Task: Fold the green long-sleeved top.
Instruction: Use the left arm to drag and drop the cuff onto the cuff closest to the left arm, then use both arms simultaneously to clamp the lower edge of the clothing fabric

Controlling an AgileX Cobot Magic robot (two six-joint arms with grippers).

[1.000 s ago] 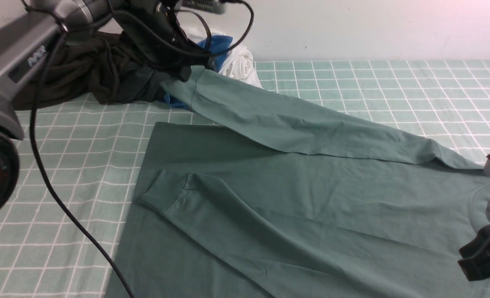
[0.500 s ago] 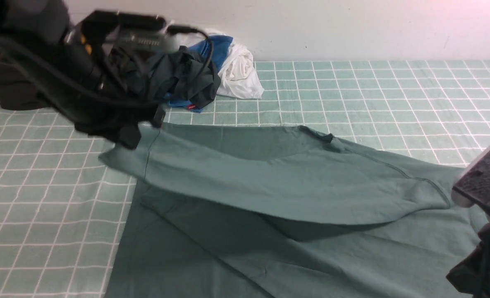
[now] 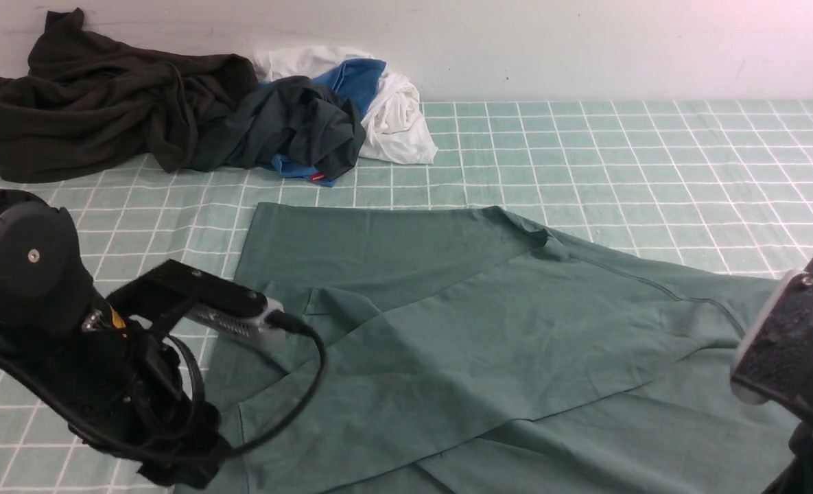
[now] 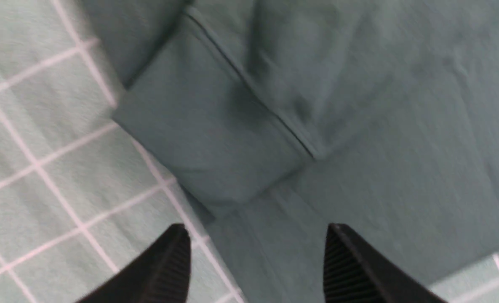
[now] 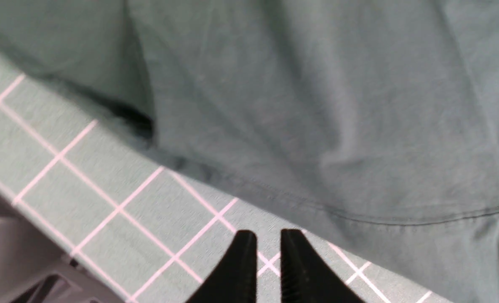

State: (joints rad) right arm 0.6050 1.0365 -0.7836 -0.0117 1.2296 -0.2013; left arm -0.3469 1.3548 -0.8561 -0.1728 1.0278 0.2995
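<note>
A: Quick, what's new on the green top [image 3: 488, 329]?
B: The far sleeve [image 3: 461, 357]. A second ago it was strung toward the upper left of the front view, its end pinched by the left gripper. Now it's down, lying diagonally across the body from the right edge to lower left.
A: Released?
B: Yes. The left gripper [image 4: 255, 235] has its jaws spread wide, nothing in them, just off the cuff [image 4: 198, 139]. The cuff overhangs the top's edge onto the checked tablecloth [image 3: 619, 151].
A: Right one?
B: The right gripper [image 5: 268, 240] is barely parted, no cloth between the jaws, over the tablecloth at the top's edge.
A: Meaning for the task?
B: I'd call the sleeve fold placed. Another cuff peeks out from under it at centre left, so both sleeves look in. A body fold is probably next.
A: How does the top look?
B: Muted sage, flat, filling centre to lower right. Soft creases, shoulder seam showing at right, neck not in view.
A: Around it?
B: Dark clothes [image 3: 104, 116] upper left, white and blue garments [image 3: 392, 116] beside them, near the top's far edge but not touching.
</note>
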